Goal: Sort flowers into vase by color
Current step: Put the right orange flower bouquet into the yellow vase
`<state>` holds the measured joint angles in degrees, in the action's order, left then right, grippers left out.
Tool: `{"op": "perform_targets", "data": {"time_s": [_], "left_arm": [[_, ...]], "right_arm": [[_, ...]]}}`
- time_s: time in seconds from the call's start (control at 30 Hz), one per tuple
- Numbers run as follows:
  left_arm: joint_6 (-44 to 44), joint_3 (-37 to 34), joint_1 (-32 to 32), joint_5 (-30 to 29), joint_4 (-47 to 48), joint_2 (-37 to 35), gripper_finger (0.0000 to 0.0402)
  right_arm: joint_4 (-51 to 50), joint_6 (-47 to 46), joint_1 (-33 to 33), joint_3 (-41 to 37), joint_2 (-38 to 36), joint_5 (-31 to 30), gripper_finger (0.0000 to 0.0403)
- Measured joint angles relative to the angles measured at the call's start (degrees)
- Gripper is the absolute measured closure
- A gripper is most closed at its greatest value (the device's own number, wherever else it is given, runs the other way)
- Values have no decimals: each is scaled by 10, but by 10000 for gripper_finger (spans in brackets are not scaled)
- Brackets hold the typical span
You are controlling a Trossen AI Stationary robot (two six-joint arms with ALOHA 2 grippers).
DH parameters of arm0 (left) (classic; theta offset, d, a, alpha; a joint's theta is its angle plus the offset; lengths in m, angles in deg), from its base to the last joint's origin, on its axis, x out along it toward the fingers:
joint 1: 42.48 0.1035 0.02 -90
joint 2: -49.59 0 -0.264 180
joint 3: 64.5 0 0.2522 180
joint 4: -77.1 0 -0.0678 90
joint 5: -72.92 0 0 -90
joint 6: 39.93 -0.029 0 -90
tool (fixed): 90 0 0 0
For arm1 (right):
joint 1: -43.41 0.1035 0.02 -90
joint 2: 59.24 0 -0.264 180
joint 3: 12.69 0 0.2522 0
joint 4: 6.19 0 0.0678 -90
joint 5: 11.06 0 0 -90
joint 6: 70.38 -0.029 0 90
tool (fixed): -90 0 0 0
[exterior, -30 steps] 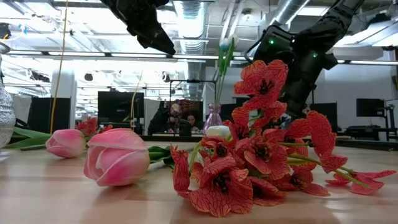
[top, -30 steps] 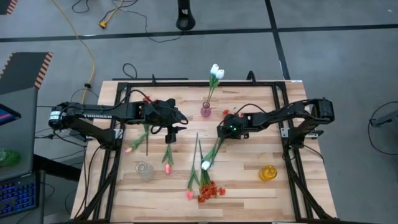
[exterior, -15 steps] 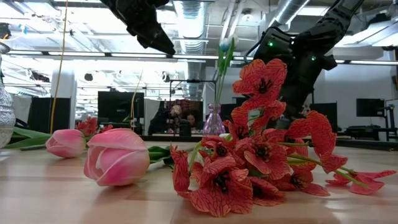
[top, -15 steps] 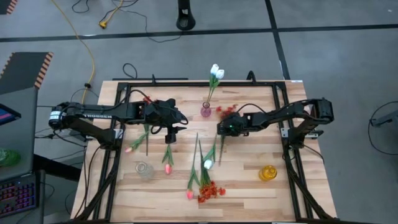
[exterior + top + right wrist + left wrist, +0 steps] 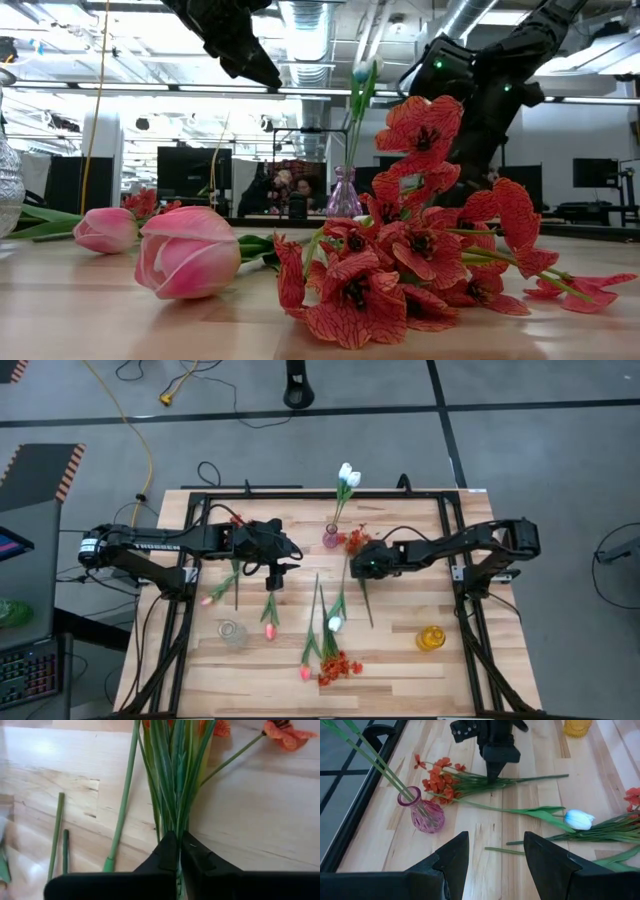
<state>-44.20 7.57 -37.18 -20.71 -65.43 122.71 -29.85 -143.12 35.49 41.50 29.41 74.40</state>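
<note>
A bunch of small red-orange blooms on green stems [image 5: 357, 555] is being gripped mid-surface by the right gripper [image 5: 364, 566], jaws clamped; lifting toward a vase is probably being called for. Left gripper [image 5: 277, 575] is being held part open.

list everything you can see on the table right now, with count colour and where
pink vase: one, pink glass, back centre, holding white tulips
clear vase: one, clear, front left
yellow vase: one, amber, front right
red-orange bunch: one, beside the pink vase, in the right gripper
second red-orange bunch: one, front centre
pink tulips: three, lying left and front centre
white tulip: one, lying centre
left gripper: open, above left-centre
right gripper: shut on the bunch's stems
</note>
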Motion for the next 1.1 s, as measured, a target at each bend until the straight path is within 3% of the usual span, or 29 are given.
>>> {"op": "perform_targets", "data": {"time_s": [0.57,0.83,1.1], "left_arm": [[10,0,0,0,-1,0,224],[11,0,0,-1,-1,0,224],[16,0,0,-2,-2,0,224]], "right_arm": [[-224,64,0,0,-233,-46,370],[-216,121,12,0,-355,-48,368],[-192,150,73,0,-452,-62,367]]}}
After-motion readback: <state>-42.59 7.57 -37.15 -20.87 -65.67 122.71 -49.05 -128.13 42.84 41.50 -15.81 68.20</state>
